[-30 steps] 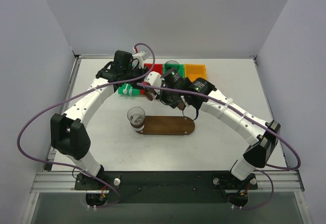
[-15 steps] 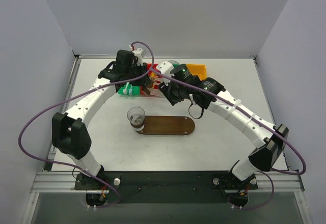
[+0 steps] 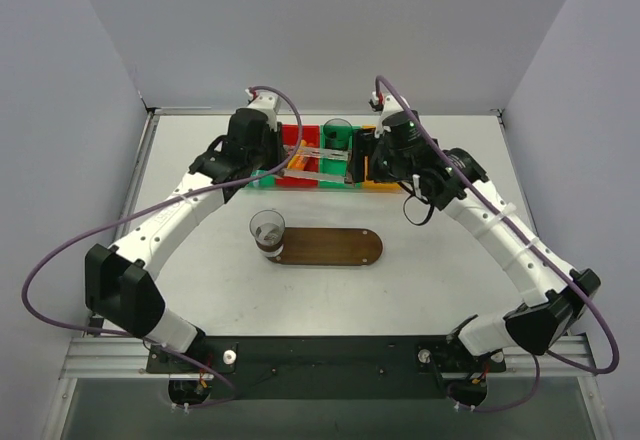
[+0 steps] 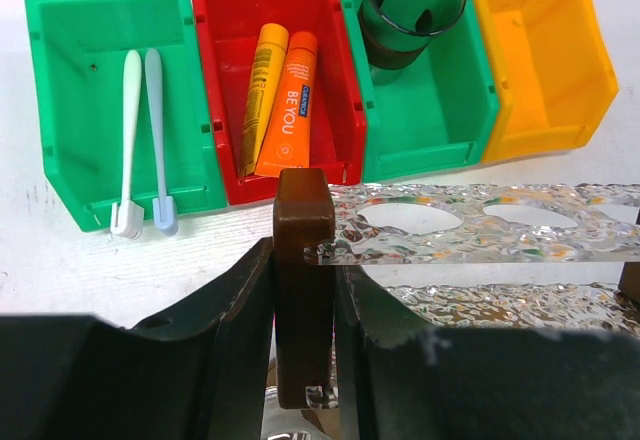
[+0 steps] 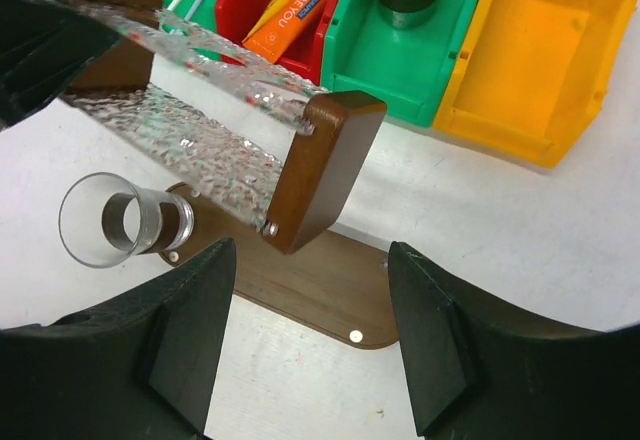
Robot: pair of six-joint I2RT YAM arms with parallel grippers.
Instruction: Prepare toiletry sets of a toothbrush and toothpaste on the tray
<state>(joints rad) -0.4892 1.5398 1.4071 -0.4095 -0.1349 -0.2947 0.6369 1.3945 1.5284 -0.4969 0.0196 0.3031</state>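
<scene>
**Sets not yet begun; rack held above the bins**

Nothing of the sets has been laid on the tray [image 3: 335,248]. Only a clear cup [image 3: 267,228] is seen on its left end; the rest of the board is bare. The two toothbrushes [image 4: 131,130] are lying side by side in the leftmost green bin [image 4: 70,80], heads toward the near side. The orange toothpaste [image 4: 290,100] and the yellow toothpaste [image 4: 262,90] are lying together in the red bin [image 4: 215,90] just to its right. A dark cup [image 4: 408,10] is standing in the next green bin. Both brushes and both tubes are therefore judged to be left to move.

A clear rack [image 4: 480,235] with brown wooden end blocks is held level above the red and green bins. The left hand [image 4: 305,260] is clenched on the rack's left end block, with the arm reached far forward. The right hand [image 5: 310,255] is open and grasping nothing. Its fingers [image 5: 190,330] are spread to either side of the right end block without touching it, and the right arm is bent in from the right.
</scene>
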